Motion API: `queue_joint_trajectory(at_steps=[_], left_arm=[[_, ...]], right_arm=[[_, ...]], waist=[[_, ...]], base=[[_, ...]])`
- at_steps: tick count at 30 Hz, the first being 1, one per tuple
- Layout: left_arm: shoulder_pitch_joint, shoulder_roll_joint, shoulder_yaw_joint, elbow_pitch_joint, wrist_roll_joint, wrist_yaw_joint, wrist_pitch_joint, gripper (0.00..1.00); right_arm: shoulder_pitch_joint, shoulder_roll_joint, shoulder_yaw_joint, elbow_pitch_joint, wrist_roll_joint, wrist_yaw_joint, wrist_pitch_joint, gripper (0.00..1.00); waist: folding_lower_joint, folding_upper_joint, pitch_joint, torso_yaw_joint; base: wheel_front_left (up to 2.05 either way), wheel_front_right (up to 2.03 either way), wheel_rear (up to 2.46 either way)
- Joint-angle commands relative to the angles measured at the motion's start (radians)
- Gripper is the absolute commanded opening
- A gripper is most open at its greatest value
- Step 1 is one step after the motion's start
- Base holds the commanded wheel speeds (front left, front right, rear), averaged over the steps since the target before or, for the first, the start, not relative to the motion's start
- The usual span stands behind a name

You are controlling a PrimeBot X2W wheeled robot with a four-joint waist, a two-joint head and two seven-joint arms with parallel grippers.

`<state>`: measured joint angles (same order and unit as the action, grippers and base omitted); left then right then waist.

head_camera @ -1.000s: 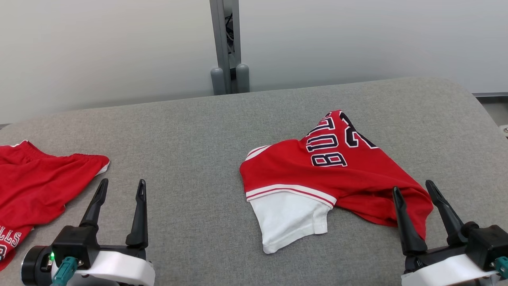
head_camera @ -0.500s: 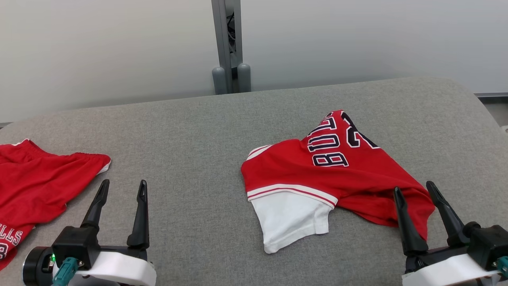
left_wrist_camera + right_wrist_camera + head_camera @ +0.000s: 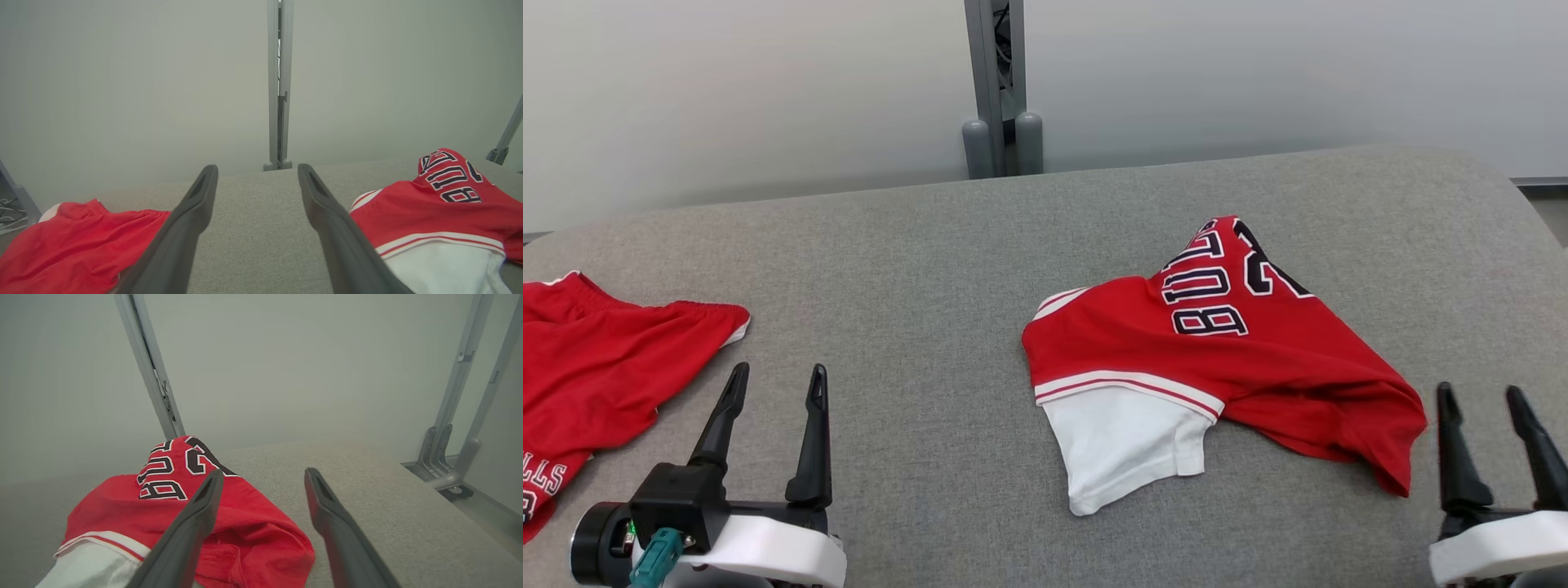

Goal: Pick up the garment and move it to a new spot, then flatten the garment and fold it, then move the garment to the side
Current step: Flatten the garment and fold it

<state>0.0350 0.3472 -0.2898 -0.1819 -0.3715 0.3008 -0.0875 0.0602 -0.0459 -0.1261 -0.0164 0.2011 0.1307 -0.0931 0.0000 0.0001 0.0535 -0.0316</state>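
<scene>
The garment (image 3: 1258, 367) is a red jersey with dark lettering and a white sleeve. It lies crumpled right of centre on the grey padded table (image 3: 931, 286). My right gripper (image 3: 1480, 390) stands open just right of the garment's near right corner, apart from the cloth and holding nothing. In the right wrist view, the garment (image 3: 122, 502) lies left of and under my right gripper's (image 3: 264, 471) left finger. My left gripper (image 3: 777, 374) stands open over bare table at the lower left. The left wrist view has the garment (image 3: 425, 208) off to the right of my left gripper (image 3: 257, 168).
Another red garment (image 3: 596, 359) lies at the table's left edge, beside my left gripper, and appears in the left wrist view too (image 3: 77, 245). A grey post (image 3: 1001, 90) stands behind the table. The table's rounded right edge (image 3: 1527, 220) is close to my right gripper. Metal frame legs (image 3: 445, 457) stand beyond it.
My right gripper has moved to the right, off the garment's red corner, still open. The head view has shifted slightly. The left gripper and both garments have stayed put.
</scene>
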Motion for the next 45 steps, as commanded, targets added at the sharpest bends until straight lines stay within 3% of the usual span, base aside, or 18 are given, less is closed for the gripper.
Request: queue_joint_trajectory(at_steps=[1, 10, 13, 22, 23, 25, 26, 31, 38, 41, 45], left_arm=[[-0.014, 0.005, 0.0, -0.001, -0.009, 0.001, -0.001, 1.0], [-0.042, 0.009, -0.004, -0.007, -0.007, -0.009, 0.003, 1.0], [-0.063, 0.011, -0.007, -0.011, -0.003, -0.012, 0.006, 1.0], [-0.099, 0.008, -0.02, 0.003, -0.002, -0.021, 0.004, 1.0], [-0.101, 0.008, -0.02, 0.005, -0.004, -0.021, 0.003, 1.0], [-0.105, 0.007, -0.02, 0.01, -0.006, -0.021, 0.0, 1.0], [-0.107, 0.006, -0.02, 0.012, -0.007, -0.021, -0.002, 1.0], [-0.113, 0.0, -0.021, 0.018, -0.016, -0.021, -0.015, 1.0], [-0.12, -0.01, -0.024, 0.04, -0.023, -0.025, -0.033, 1.0], [-0.123, -0.014, -0.025, 0.047, -0.026, -0.028, -0.04, 1.0], [-0.13, -0.02, -0.027, 0.055, -0.033, -0.03, -0.049, 1.0]], right_arm=[[-0.024, -0.007, -0.038, 0.047, 0.009, 0.0, -0.014, 1.0], [-0.131, -0.007, -0.145, 0.342, 0.019, 0.0, -0.066, 1.0], [-0.216, -0.007, -0.134, 0.508, 0.027, 0.0, -0.098, 1.0], [-0.357, -0.006, -0.026, 0.833, 0.082, 0.0, -0.108, 1.0], [-0.363, -0.003, -0.008, 0.857, 0.09, 0.0, -0.11, 0.73], [-0.381, 0.002, 0.018, 0.891, 0.117, 0.001, -0.12, 0.0], [-0.39, 0.003, 0.032, 0.907, 0.128, 0.001, -0.123, 0.0], [-0.443, -0.055, -0.004, 0.864, 0.104, 0.0, -0.168, 0.0], [-0.519, -0.145, -0.055, 0.613, -0.076, 0.0, -0.173, 0.0], [-0.528, -0.167, -0.018, 0.462, -0.185, 0.0, -0.173, 0.0], [-0.46, -0.19, 0.117, 0.339, -0.271, 0.0, -0.15, 0.0]], waist=[[0.0, -0.0001, 0.006, 0.0], [0.0, -0.0001, 0.053, -0.004], [0.0, -0.0001, 0.088, -0.006], [0.0, -0.0001, 0.129, 0.004], [0.0, -0.0001, 0.131, 0.004], [0.0, -0.0001, 0.135, 0.002], [0.0, -0.0001, 0.136, 0.002], [0.0, -0.0001, 0.141, -0.002], [0.0, -0.0001, 0.14, -0.007], [0.0, -0.0001, 0.143, -0.008], [0.0, -0.0001, 0.148, -0.004]], base=[[0.0, 0.0, 0.0], [0.0, 0.0, 0.0], [0.0, 0.0, 0.0], [0.0, 0.0, 0.0], [0.0, 0.0, 0.0], [0.0, 0.0, 0.0], [0.0, 0.0, 0.0], [0.0, 0.0, 0.0], [0.0, 0.0, 0.0], [0.0, 0.0, 0.0], [0.0, 0.0, 0.0]])
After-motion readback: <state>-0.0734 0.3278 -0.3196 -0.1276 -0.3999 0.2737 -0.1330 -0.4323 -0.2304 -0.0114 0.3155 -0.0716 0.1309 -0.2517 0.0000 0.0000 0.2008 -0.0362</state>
